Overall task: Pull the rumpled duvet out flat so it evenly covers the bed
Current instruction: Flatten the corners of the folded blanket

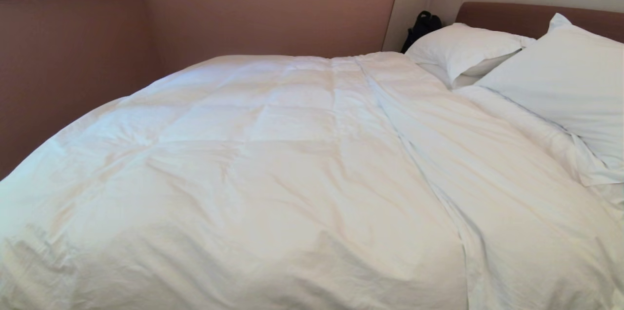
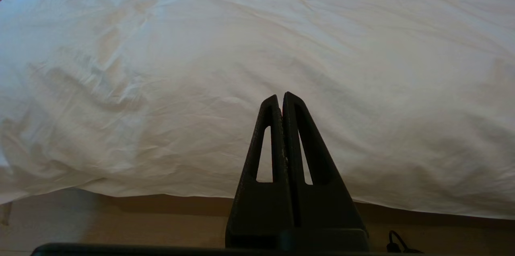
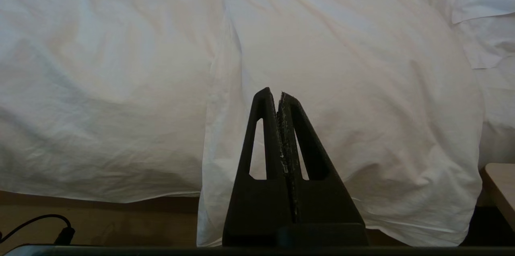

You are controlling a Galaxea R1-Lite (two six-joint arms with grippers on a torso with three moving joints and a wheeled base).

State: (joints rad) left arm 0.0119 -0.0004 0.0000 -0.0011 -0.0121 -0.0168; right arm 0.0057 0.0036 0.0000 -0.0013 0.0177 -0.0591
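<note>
From my head camera, the duvet (image 1: 273, 164) lies across most of the bed (image 1: 536, 16), puffy and white with faint square stitching, its cotton cover creased. It looks largely spread, though a long seam or fold runs diagonally from near the pillows (image 1: 565, 76) toward the near edge, and the part to the right of it sits flatter and thinner, so I judge the cover is not yet even. Two plump white pillows lean against the brown padded headboard, and a dark bag (image 1: 421, 27) rests in the far corner beside it. Neither of my arms shows here; both hang low, short of the bed, which suits a start or a pause. From my left wrist, my left gripper (image 2: 281, 101) is clenched on nothing, black tapered fingers pressed together, pointing at the duvet's hanging edge above the wooden floor (image 2: 120, 219). From my right wrist, my right gripper (image 3: 275, 97) is likewise closed and empty, aimed at the fold where one layer overhangs lower than the other; a black cable (image 3: 36, 228) lies on the floor.
</note>
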